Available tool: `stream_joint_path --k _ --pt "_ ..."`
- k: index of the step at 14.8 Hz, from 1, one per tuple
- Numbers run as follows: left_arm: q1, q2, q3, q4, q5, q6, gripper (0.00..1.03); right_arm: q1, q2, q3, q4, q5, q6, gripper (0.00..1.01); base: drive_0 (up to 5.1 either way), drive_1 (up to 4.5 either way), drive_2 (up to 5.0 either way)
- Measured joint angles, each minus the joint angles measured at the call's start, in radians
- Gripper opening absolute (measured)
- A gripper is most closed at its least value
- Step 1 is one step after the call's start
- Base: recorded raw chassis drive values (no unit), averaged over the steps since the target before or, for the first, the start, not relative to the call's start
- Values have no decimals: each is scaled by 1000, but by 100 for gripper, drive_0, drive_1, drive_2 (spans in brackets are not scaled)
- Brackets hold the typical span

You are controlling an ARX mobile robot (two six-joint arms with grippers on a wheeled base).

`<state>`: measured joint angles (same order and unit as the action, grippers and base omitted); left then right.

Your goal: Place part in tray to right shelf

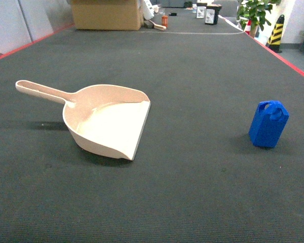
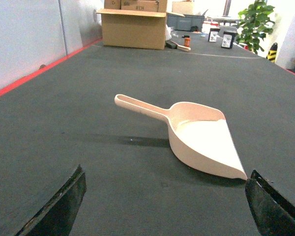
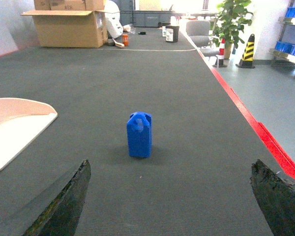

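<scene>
The cream tray lies on the dark mat at left of the head view, handle pointing far-left, wide lip facing right. The small blue part stands upright to its right, apart from it. Neither gripper shows in the head view. In the left wrist view my left gripper is open and holds nothing, with the tray a short way ahead. In the right wrist view my right gripper is open and holds nothing, the part ahead and slightly left. The right shelf is in view at the far right of the right wrist view.
A red stripe marks the mat's right edge, another the left. A cardboard box, small containers, a potted plant and a striped cone sit far back.
</scene>
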<state>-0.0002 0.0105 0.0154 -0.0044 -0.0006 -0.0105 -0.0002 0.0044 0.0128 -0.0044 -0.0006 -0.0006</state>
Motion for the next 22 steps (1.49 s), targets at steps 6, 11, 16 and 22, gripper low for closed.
stream_joint_path --k 6,11,16,22 --pt "0 0 0 0 0 0 98 0 0 0 0 0 0 98 0 0 0" --pt "0 0 0 0 0 0 98 0 0 0 0 0 0 98 0 0 0" --pt "0 0 0 0 0 0 98 0 0 0 0 0 0 98 0 0 0" --pt "0 0 0 0 0 0 98 0 0 0 0 0 0 98 0 0 0"
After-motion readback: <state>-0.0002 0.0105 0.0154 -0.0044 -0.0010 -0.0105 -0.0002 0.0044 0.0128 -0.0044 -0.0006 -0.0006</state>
